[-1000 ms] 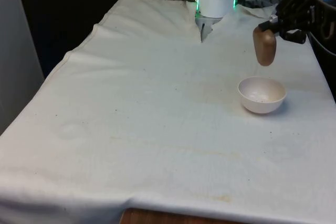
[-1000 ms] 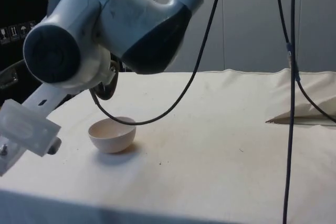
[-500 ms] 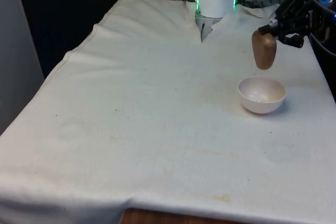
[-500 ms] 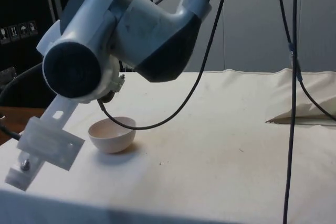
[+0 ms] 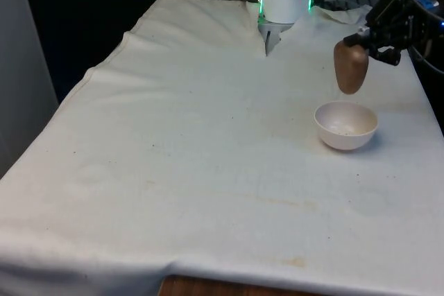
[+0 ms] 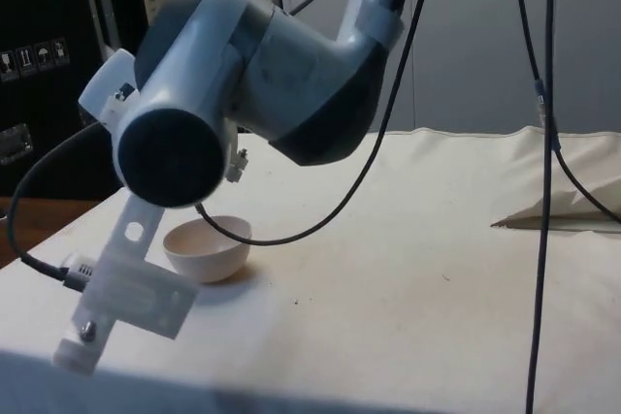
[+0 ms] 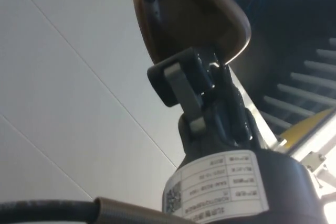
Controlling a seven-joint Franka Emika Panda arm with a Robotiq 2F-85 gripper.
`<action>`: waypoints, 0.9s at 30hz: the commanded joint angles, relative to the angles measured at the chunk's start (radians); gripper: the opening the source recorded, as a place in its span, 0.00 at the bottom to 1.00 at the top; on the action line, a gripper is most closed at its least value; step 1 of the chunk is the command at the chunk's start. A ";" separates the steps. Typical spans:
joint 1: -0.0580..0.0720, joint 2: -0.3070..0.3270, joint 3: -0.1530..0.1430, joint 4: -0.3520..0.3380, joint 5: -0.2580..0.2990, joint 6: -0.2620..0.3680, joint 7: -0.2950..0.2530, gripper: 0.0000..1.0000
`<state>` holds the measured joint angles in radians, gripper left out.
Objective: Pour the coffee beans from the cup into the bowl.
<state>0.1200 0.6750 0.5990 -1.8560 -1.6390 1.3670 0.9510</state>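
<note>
Directly above bowl (image 5: 346,125) hangs brown cup (image 5: 350,67), long axis near vertical, clamped by end effector (image 5: 365,41).

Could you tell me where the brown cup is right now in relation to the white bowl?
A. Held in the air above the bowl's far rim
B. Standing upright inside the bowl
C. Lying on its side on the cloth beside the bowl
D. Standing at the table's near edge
A: in the front view the gripper holds the brown cup in the air, clear of the white bowl below.
</note>
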 commanded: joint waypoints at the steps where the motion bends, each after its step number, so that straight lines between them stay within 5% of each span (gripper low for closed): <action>1: 0.001 -0.006 0.001 -0.011 -0.011 0.002 0.003 0.00; 27: 0.001 -0.016 0.028 -0.103 -0.145 -0.095 -0.005 0.00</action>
<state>0.1200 0.6650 0.6290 -1.9530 -1.7820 1.2650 0.9520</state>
